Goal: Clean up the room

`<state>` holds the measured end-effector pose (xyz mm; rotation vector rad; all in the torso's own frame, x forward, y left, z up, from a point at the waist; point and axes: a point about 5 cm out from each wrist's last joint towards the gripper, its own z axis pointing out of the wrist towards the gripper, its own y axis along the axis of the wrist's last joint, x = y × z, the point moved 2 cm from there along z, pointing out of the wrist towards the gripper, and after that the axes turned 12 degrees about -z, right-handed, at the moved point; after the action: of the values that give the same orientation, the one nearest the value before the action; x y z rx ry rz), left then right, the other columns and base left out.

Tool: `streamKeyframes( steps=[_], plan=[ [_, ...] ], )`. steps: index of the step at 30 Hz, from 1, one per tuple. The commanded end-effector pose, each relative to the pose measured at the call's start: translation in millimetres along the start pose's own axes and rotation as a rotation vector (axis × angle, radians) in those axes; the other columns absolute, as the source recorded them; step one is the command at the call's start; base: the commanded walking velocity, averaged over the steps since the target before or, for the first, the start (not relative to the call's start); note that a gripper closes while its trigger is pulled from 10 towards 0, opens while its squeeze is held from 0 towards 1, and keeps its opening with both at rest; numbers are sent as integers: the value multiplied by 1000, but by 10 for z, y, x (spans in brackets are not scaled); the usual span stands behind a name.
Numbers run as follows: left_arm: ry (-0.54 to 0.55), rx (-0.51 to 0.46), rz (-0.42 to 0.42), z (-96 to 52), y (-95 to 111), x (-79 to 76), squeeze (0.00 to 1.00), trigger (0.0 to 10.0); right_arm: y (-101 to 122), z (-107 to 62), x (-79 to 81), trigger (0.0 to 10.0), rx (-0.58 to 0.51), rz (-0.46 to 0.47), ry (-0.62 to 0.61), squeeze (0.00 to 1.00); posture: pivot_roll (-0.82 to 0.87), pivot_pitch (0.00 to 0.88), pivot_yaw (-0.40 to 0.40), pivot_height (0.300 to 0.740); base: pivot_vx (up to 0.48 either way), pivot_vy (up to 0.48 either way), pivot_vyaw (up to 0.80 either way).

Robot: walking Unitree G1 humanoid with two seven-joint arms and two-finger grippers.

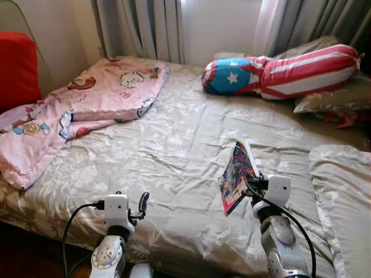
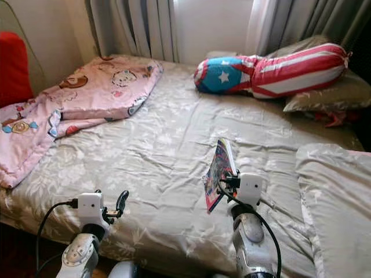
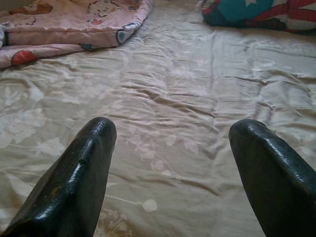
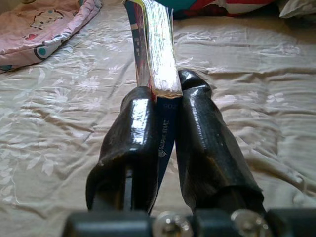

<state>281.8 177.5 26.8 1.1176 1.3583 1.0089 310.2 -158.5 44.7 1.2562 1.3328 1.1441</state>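
Head stereo pair above bed (image 1: 174, 150); wrist views low, forward.

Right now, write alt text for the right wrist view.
Two glossy black jaws are shut on the lower edge of a thin colourful paperback book, held upright above a wrinkled beige floral bedsheet. A pink cartoon-print blanket lies at the far corner.
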Motion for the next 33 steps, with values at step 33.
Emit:
streamKeyframes(
  steps=[33],
  plan=[
    [-15, 12, 14, 9, 16, -15, 0, 10000, 66, 17, 7, 10000, -36, 2, 1, 0, 34, 0, -35, 637, 33, 0, 0]
  ],
)
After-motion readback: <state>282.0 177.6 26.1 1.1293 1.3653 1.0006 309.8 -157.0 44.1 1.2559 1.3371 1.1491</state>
